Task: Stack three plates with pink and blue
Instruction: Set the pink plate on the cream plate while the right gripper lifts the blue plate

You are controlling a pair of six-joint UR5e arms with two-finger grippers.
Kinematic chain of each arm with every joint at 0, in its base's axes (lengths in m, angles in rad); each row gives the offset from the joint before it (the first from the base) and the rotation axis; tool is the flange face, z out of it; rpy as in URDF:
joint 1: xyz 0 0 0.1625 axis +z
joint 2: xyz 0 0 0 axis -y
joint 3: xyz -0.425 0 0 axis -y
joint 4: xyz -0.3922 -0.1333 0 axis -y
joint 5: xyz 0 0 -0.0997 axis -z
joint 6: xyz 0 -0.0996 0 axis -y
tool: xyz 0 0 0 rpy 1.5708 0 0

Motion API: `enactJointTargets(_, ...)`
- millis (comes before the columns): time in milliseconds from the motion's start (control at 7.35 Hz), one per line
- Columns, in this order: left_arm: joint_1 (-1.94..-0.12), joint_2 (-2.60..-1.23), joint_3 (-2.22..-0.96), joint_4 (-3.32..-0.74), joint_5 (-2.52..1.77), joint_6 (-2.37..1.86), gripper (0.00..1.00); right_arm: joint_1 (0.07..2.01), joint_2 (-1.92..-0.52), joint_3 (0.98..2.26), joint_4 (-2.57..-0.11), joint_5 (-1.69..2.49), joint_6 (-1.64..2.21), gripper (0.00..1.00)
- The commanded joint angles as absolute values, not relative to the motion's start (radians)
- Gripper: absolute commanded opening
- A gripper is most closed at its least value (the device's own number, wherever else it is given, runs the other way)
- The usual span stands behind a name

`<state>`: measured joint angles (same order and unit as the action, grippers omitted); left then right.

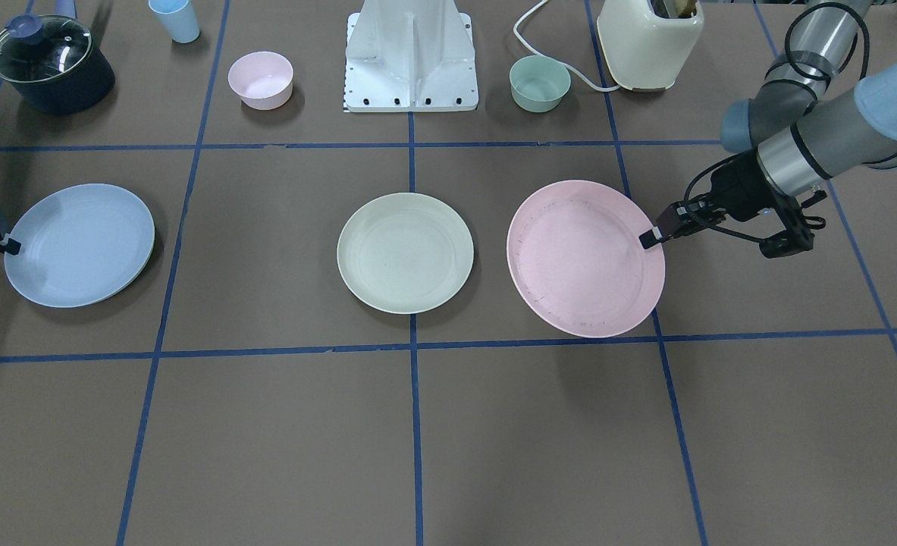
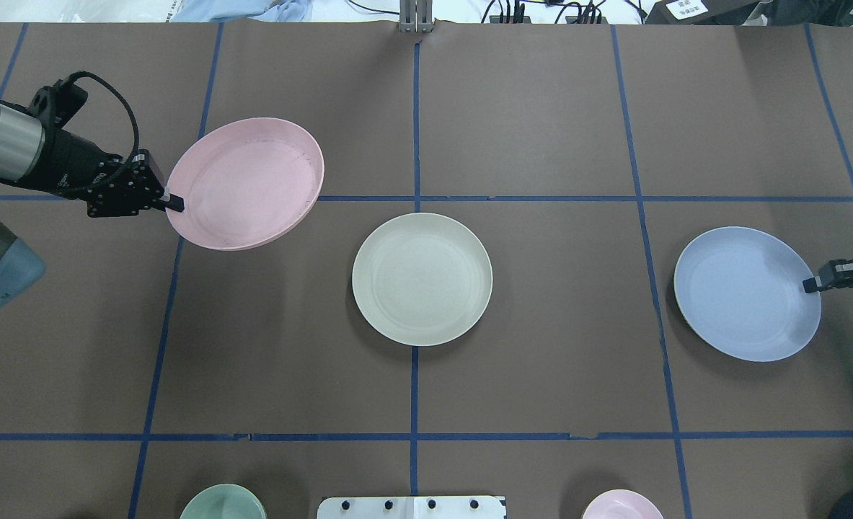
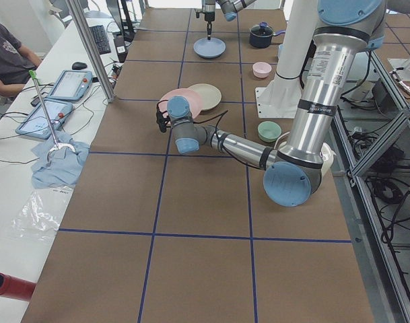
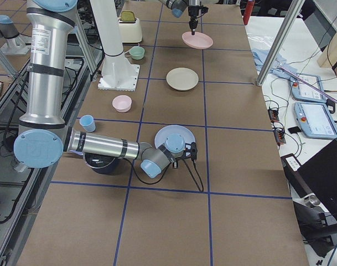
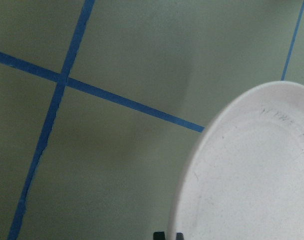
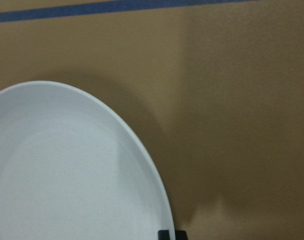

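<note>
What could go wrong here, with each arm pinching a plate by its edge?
The left gripper holds the pink plate only by its rim, raised off the table and tilted, so it might slip or swing loose. The right gripper grips the blue plate in the same thin way. Both would likely head for the cream plate in the middle, so the two plates could collide there if moved together.

brown table (image 1: 266,425) with blue tape grid carries the cream-green plate (image 1: 405,252), pink bowl (image 1: 260,79), green bowl (image 1: 540,83), pot (image 1: 50,64), cup (image 1: 175,19).
</note>
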<state>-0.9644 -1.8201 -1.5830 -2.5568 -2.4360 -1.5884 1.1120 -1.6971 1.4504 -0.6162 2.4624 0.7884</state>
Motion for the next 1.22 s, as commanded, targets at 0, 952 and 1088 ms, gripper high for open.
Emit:
enactJointTargets(0,-0.895,-1.847,-1.598,-2.554,-2.344,-1.635,0.00,1.123,-1.678,1.524,-0.612,2.507,0.950,0.00)
enactJointTargets(952,-0.537,-2.040,-1.603,-2.396,-2.011,-1.770,0.00,1.123,-1.598,1.640,-0.611,2.507,1.195,0.00)
enactJointTargets(1088,-0.537,-2.057,-1.570,-2.396,-2.011,-1.769,0.00,1.123,-1.597,1.667,-0.611,2.507,1.228,0.00)
